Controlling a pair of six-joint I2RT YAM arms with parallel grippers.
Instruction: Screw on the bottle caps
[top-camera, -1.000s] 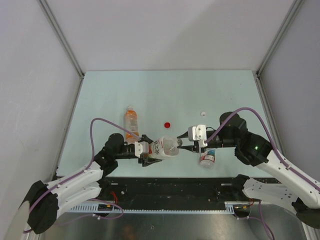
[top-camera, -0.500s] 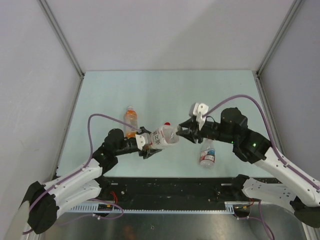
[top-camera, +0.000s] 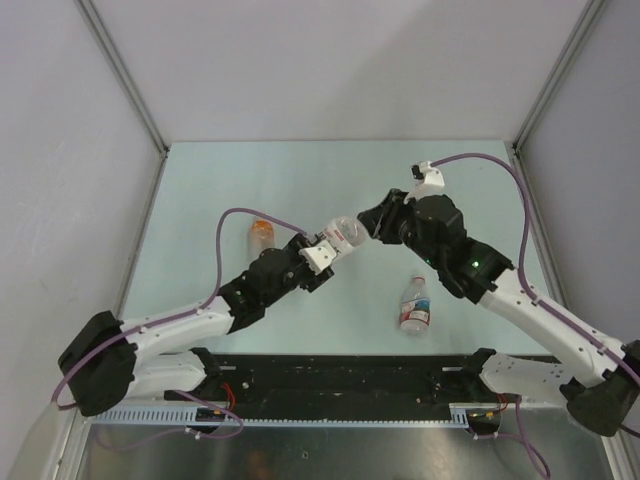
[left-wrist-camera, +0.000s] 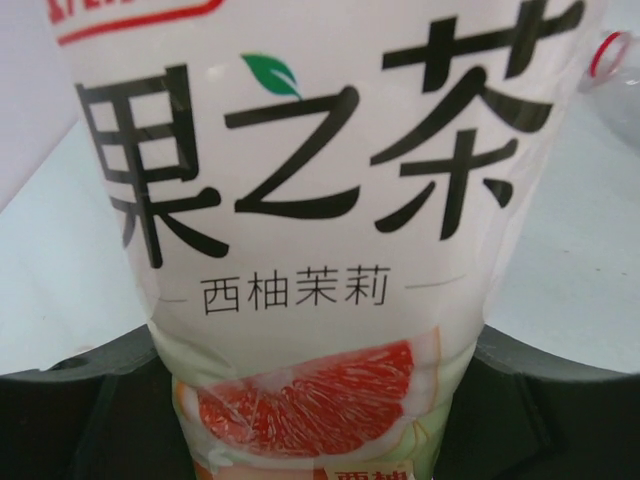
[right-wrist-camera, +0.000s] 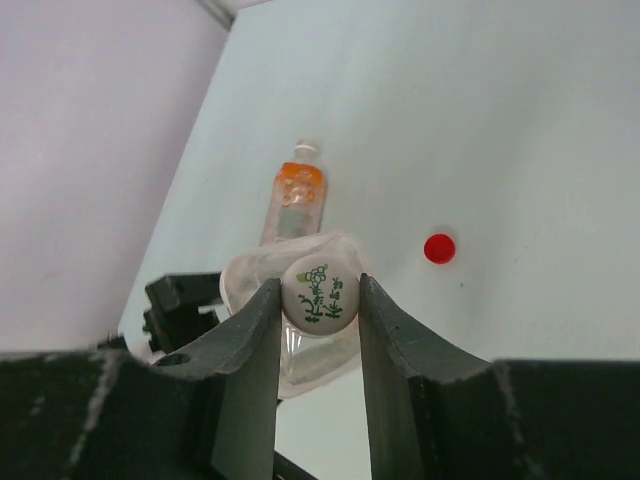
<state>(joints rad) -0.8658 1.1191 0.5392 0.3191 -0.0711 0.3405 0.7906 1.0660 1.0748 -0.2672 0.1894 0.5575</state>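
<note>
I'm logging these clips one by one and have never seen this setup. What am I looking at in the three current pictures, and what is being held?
This is a robot: a left arm and a right arm bolted at the near edge of a table. The overhead picture shows both; the other two come from a camera on each wrist. The left gripper holds a white-label bottle, whose label fills the left wrist picture. The right gripper pinches a white cap at that bottle's mouth. On the table lie an orange bottle, a red-labelled bottle and a loose red cap.
</note>
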